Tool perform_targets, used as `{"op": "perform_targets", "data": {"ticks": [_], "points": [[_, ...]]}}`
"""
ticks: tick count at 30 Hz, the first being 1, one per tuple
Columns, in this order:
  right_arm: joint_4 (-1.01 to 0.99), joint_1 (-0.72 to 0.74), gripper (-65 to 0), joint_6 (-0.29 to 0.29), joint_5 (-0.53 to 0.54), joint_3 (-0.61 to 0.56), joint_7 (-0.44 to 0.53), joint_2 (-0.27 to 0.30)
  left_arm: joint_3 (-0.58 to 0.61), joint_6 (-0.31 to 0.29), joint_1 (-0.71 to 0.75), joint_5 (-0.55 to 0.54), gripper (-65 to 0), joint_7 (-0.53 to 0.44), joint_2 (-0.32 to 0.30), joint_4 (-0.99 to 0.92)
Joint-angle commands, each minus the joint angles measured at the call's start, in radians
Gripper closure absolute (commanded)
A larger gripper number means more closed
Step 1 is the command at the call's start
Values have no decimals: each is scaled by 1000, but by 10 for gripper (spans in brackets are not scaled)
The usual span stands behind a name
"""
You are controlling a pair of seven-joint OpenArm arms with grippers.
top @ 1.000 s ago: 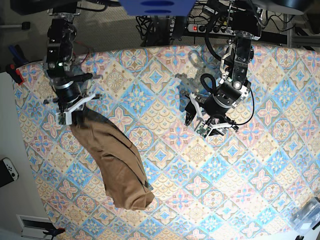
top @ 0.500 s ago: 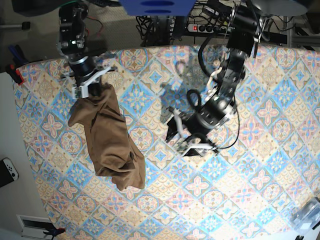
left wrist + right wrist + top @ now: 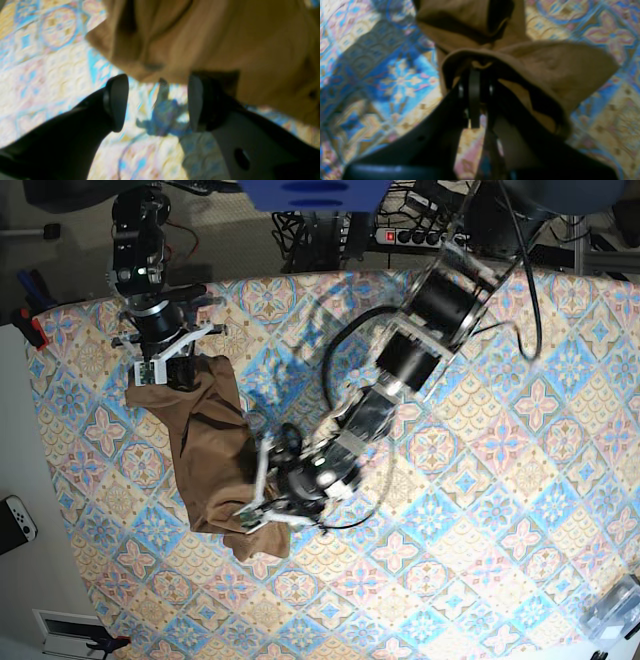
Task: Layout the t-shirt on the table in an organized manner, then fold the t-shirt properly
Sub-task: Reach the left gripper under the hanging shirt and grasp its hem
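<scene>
Since half a second ago, the left arm has swung far across the table (image 3: 520, 480) and now reaches down to the low end of the t-shirt (image 3: 215, 455), while the right arm sits at about the same spot by the far edge. The t-shirt lies bunched in a long brown heap on the side of the table near the right arm, with its top end lifted. The right gripper (image 3: 474, 82) is pinched tight on a fold of the t-shirt and holds it up. The left gripper (image 3: 157, 101) is wide apart, with nothing between its fingers, and the cloth edge is just in front of it. To do this step well, I think the left gripper should slide onto the loose bottom edge, close on only a little cloth, and then both arms pull gently apart so the t-shirt spreads flat. Only the left wrist view shows the gap between those fingers; the base view shows the whole heap.
</scene>
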Motion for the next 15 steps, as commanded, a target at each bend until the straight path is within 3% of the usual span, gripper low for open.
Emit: {"op": "perform_targets", "data": {"ticks": [1, 3, 8, 11, 13, 15], "points": [[18, 3, 0, 2, 6, 5, 23, 8, -9, 6, -53, -4, -351, -19, 31, -43], [18, 1, 0, 2, 6, 5, 20, 8, -11, 6, -95, -4, -351, -57, 62, -166], [18, -2, 0, 2, 6, 5, 14, 8, -3, 8, -178, -7, -351, -220, 62, -471], [18, -40, 0, 2, 6, 0, 19, 8, 3, 8, -181, -51, -340, -330, 62, -519], [18, -52, 0, 2, 6, -3, 16, 8, 3, 8, -167, -85, -281, -401, 62, -519], [18, -54, 0, 2, 6, -3, 16, 8, 1, 8, -167, -114, -157, -434, 62, -519]]}}
